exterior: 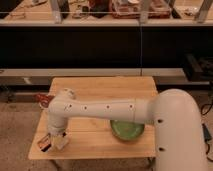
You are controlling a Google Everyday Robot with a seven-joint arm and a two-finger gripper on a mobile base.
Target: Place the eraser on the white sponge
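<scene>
The white arm (pixel 100 110) stretches from the right of the frame to the lower left corner of the wooden worktop (pixel 95 145), where the gripper (pixel 54 137) points down over the eraser (pixel 44 144) and the white sponge (pixel 61 143). It grips a small object. A green bowl (pixel 127 131) sits lower centre, partly behind the arm.
</scene>
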